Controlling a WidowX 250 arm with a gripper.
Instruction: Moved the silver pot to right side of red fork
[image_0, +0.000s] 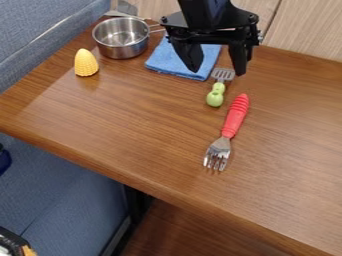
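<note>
The black gripper (217, 70) hangs over the back of the table, above the right part of the blue cloth, its two fingers spread apart with nothing between them. Left of it, the silver pot (121, 38) stands upright near the back left edge, its handle pointing right toward the cloth. The red fork (234, 116) lies right of centre, red handle toward the back and metal tines toward the front. Pot and gripper are apart.
A folded blue cloth (175, 61) lies beside the pot. A yellow corn (85, 63) stands in front of the pot. A small green-handled spatula (216, 94) lies between cloth and fork. The wooden table's (143, 186) front edge slants down to the right.
</note>
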